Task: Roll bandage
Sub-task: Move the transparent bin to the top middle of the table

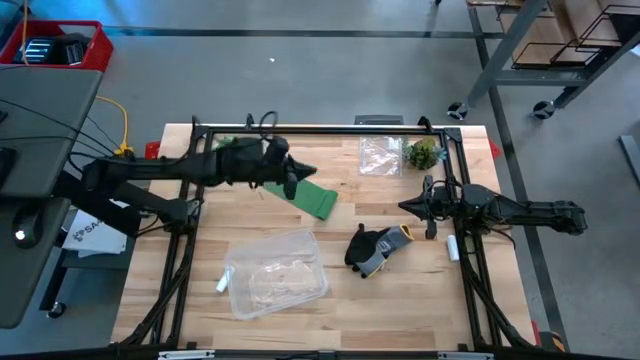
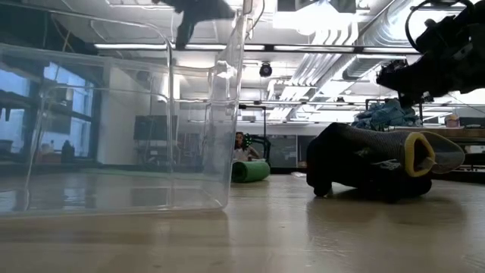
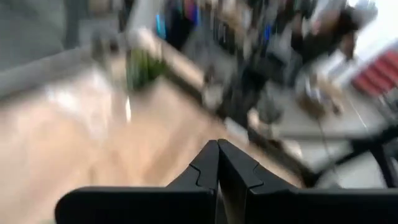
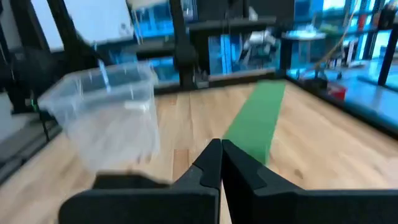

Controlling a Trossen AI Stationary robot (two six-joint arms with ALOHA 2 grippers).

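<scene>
Wood tabletop (image 1: pixel 400 310), green bandage (image 1: pixel 318 199) flat, clear tub (image 1: pixel 274 272), grey floor, both tools closed, empty.

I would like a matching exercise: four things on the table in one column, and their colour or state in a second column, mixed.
Things:
1. bandage
2. container
3. glove
4. left gripper

Descriptions:
A. clear plastic, open at the top
B. dark grey, yellow at the cuff
C. shut, over the strip's end
D. bright green flat strip

Pairs: 1-D, 2-A, 3-B, 4-C
</scene>
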